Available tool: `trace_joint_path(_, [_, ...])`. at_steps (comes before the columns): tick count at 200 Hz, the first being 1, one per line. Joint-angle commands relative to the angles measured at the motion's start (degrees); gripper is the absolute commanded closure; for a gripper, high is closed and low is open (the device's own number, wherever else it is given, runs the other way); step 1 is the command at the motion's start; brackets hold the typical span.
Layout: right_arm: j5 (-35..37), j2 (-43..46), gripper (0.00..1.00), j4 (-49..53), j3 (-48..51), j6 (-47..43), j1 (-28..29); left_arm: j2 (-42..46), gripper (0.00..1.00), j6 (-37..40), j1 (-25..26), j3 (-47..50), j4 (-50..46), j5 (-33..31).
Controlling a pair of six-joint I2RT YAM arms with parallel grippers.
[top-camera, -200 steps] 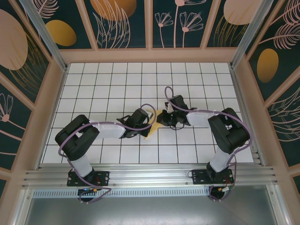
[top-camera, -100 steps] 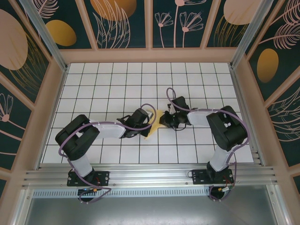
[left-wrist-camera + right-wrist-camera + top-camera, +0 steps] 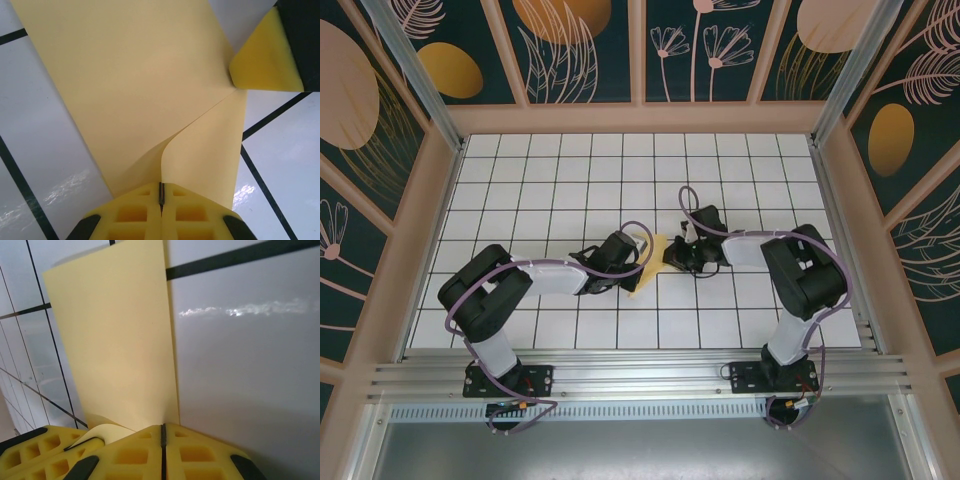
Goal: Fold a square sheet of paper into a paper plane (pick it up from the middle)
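Your left fingers point(image 3: 150, 212) and right fingers point(image 3: 175, 452) both grip the sheet of paper point(image 3: 140, 85) near the middle of the surface point(image 3: 520, 190).
The left fingers are clenched on one edge, where a folded flap overlaps the layer beneath. The right fingers are pressed together on the opposite side, with the paper's edge running into their seam. The pale-yellow sheet sits about midway between the left and right edges, slightly closer to the near edge than the far one.

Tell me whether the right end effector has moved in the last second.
Yes: the right end effector slid slightly rightward against the table's grid lines, shut on the square sheet of paper.
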State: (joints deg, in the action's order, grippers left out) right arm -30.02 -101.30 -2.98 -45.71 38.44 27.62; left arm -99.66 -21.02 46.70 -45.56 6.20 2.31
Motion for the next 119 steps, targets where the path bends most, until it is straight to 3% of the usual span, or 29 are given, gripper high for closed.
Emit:
trace_joint_path(1, [2.7, 0.3, 0.90, 3.0, -0.6, -0.8, -0.3, -1.7, 0.97, 1.0, -0.4, 0.4, -3.8, -0.7])
trace_joint_path(51, [-0.2, 8.1, 0.90, -1.3, 0.9, 2.2, 0.9, -1.3, 0.97, 0.8, -0.4, 0.4, -3.8, -0.8])
trace_joint_path(119, [-5.1, 1.0, 0.90, -4.7, -0.7, 3.1, 5.7, -1.8, 0.97, 1.1, -0.4, -0.7, -4.4, -0.9])
